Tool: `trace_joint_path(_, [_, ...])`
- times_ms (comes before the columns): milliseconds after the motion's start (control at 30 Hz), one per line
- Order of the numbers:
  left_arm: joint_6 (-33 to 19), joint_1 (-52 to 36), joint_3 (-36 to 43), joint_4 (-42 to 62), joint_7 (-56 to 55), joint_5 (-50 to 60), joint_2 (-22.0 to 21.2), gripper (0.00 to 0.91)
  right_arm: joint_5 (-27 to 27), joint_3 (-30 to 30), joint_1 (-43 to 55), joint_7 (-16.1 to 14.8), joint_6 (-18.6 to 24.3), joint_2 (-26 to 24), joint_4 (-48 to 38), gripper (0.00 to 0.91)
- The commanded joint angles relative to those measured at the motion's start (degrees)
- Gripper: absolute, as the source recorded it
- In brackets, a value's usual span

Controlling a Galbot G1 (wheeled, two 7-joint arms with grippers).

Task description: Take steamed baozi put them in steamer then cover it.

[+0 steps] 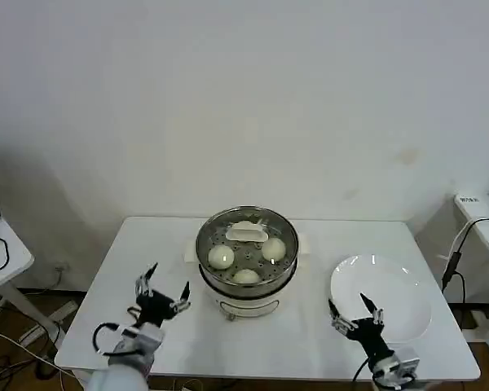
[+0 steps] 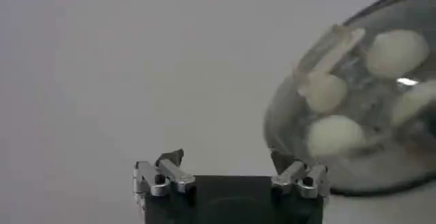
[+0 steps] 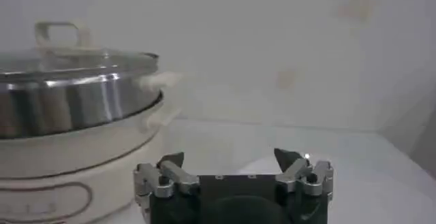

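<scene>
Head view: cover [image 1: 246,241] on steamer [image 1: 246,281], baozi [image 1: 221,257] inside (cream-white); both tools spread, empty.

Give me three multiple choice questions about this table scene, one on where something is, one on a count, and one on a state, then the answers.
1. Where is the white plate?
A. left of the steamer
B. right of the steamer
C. on top of the steamer

2. How many buns show through the glass lid?
A. one
B. three
C. six

3. How is the steamer?
A. lidded
B. uncovered
C. tipped over

Answers:
1 B, the plate lies near the right end effector.
2 B, three buns are visible in the head view.
3 A, the lid sits on the rim; the left end effector hangs open nearby.
</scene>
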Motion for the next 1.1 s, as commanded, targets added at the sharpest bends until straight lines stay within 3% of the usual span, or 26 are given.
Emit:
trace_joint_path(33, [-10.44,8.35,-8.21,4.47,-1.80,-19.82,-1.87,0.907,0.62,-2.04,-1.02,-0.79,2.94,-0.73,-0.05,0.907])
trace_joint_path(100, [-10.34,8.34,-8.72,4.34,-2.08,-20.77,-1.93,0.907,-1.67,-2.01,-1.61,-2.00,4.21,-0.84,0.52,0.907])
trace_joint_path(200, [-10.28,8.44,-9.60,4.82,-2.67,-21.95,-2.10,0.907,1.55,-2.66,-1.21,-0.83,2.35,-1.47,1.05,0.907])
trace_joint_path(967, [-7.31,10.78,-9.57,3.69,-2.66,-20.41,-3.80,0.907,3.95,1.98,-4.63,-1.18,0.43,-5.28,1.83,0.907])
trace_joint_path(1100, [-7.48,11.11,-9.33,4.15,-2.84,-20.14,-3.70,0.907,4.75,1.82,-3.97,0.86,0.60,-3.58,2.28,0.907])
